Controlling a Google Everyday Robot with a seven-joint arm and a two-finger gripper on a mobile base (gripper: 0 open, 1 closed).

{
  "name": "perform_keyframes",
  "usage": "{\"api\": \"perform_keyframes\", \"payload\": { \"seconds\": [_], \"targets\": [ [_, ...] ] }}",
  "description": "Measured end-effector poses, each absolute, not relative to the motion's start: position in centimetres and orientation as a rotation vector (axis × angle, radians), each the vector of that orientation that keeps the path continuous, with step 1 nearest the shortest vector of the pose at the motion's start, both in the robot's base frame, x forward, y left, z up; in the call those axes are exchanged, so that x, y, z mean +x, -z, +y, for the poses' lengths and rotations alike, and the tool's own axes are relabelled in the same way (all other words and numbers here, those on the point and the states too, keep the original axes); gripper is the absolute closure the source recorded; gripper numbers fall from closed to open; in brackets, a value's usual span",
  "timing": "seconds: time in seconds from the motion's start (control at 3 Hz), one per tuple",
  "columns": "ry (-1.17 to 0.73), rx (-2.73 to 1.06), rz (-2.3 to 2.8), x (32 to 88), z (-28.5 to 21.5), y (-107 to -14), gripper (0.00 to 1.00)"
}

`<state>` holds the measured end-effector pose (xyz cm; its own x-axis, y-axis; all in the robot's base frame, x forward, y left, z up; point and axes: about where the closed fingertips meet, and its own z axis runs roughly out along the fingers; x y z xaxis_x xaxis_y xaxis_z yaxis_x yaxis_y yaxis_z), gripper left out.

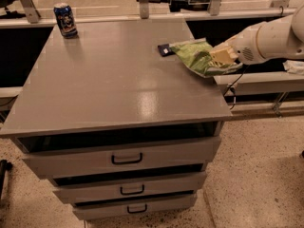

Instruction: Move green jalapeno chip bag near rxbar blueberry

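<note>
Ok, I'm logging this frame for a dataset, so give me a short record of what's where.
bag: green jalapeno chip bag, held at the right edge of the table
bar: rxbar blueberry, flat on the table beside the bag's left end
gripper: gripper, shut on the bag's right end
other: blue can, upright at the far left corner

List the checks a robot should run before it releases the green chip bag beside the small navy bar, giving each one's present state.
1. Gripper at the table's right edge, jaws closed on the crinkly light-green chip bag: ok.
2. Bag close to the small flat navy bar wrapper: ok.
3. Bag fully over the grey tabletop: not ok, its right end overhangs the edge.
4. Bag resting on the surface: cannot tell.
5. Blue drinks can far from the bag: ok.
</note>
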<state>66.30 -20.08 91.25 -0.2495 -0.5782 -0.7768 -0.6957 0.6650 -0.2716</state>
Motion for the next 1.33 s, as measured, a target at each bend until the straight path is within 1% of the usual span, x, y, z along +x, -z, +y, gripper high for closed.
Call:
{"api": "perform_keyframes", "payload": {
  "seconds": [0.33, 0.67, 1.0, 1.33],
  "targets": [
    [-0.147, -0.945, 1.954, 67.1, -20.8, -90.4, 1.00],
    [-0.140, -0.910, 1.959, 67.9, -20.6, -89.9, 1.00],
    [-0.138, -0.900, 1.967, 68.4, -19.9, -89.4, 0.82],
    [-0.135, -0.888, 1.965, 68.8, -19.1, -89.2, 0.59]
  ]
}}
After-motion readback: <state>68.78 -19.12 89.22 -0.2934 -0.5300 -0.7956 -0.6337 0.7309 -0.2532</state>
